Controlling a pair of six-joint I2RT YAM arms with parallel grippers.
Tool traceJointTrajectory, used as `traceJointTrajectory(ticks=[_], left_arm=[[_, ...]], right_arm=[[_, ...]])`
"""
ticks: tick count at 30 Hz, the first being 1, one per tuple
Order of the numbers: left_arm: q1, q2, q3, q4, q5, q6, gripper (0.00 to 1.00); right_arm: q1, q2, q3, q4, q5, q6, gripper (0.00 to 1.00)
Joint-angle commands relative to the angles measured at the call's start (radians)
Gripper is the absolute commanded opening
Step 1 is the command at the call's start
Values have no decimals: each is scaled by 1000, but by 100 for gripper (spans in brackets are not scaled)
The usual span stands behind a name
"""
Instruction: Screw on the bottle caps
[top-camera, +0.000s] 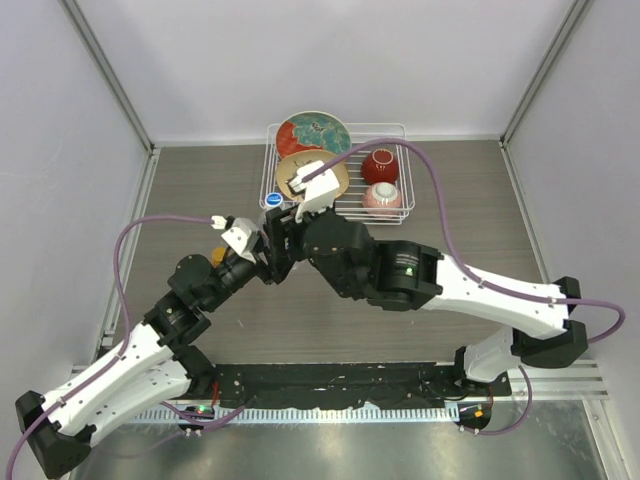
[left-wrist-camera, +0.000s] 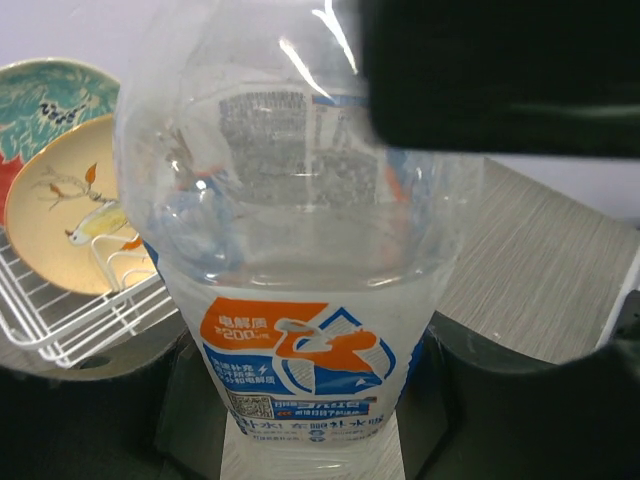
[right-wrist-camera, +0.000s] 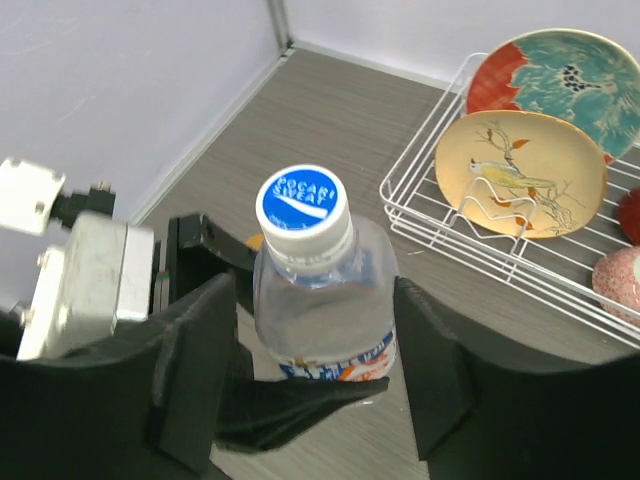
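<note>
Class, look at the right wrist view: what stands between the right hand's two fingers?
The water bottle, wearing its blue-and-white cap, stands between the fingers of the right hand, plain in the right wrist view.

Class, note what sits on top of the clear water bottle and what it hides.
A white cap with a blue top sits on the neck of the clear water bottle. It covers the mouth and threads; how tightly it is screwed cannot be seen.
</note>
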Motion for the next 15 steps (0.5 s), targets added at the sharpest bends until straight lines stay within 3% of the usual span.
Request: traceJointTrajectory(ticks=[1,8,10,12,14,15], left_arm=[[2,-12,11,132,64,-24,0],[4,-2,11,121,149,-35,0],[2,3,22,110,190,-36,0],[4,9,31,106,315,-41,0],[2,20,51,103,429,-50,0],[2,26,59,101,549,-56,0]], right_arm=[[7,-143,-35,50,-134,-17,74],[-17,-272,-68,23,-257,-55,77],[-52,-297,-71,12,-359,-79,77],[-107,-334,-85,15,-509,-127,77],[-201,-354,-94,23,-768,-155,78],[-224,-364,-95,24,-853,-179,78]])
